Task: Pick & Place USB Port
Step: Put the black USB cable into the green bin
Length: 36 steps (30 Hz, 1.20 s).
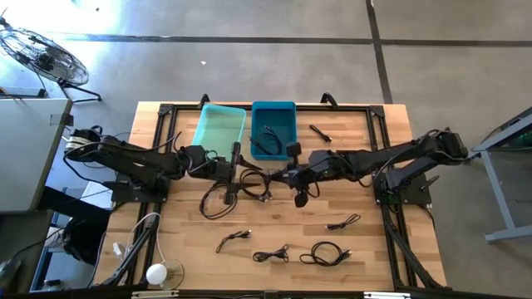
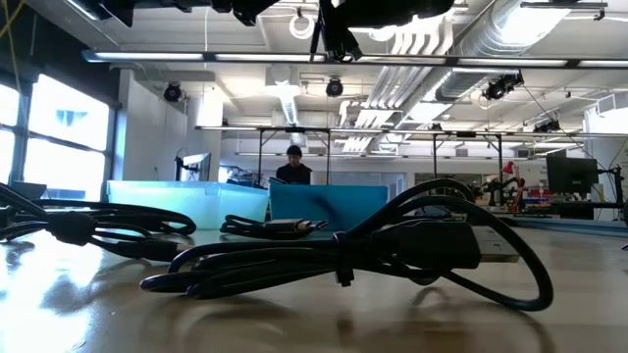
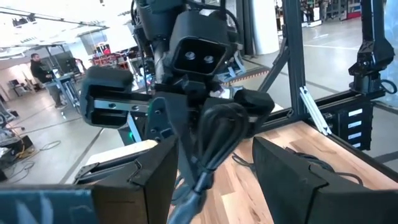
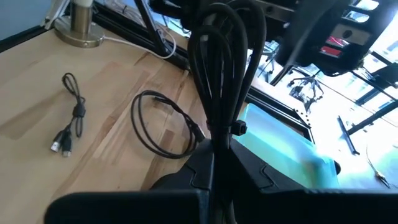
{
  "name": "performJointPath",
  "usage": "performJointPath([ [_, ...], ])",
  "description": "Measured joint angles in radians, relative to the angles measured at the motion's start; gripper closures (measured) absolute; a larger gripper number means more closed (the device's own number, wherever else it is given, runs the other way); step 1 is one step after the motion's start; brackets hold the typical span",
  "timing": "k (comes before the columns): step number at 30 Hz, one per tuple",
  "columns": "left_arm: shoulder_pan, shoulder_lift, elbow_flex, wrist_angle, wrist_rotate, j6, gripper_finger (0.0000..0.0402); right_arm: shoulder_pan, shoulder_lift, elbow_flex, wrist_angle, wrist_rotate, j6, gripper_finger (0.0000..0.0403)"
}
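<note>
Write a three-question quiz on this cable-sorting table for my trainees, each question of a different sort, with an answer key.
1. True or false: the right gripper has its jaws shut on a bundled black cable.
2. Multiple choice: which bin already has a cable lying in it? A) the light teal bin B) the darker blue bin C) neither
3. Short answer: how do the jaws of the left gripper stand, and what hangs between them?

Key
1. True.
2. B.
3. Open; the bundled black cable held by the right gripper hangs between them.
</note>
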Motion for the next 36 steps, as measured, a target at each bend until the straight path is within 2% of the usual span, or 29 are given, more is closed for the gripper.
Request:
performJointPath([
  [16,0.0,0.0,0.0,0.0,-0.037,0.027,0.0199,-0.023,0.0,0.0,0.063,-0.113,0.0,0.0386],
  [36,0.0,0.0,-0.001,0.0,-0.038,0.027,0.0199,-0.042,0.0,0.0,0.098,-0.143,0.002,0.0387],
])
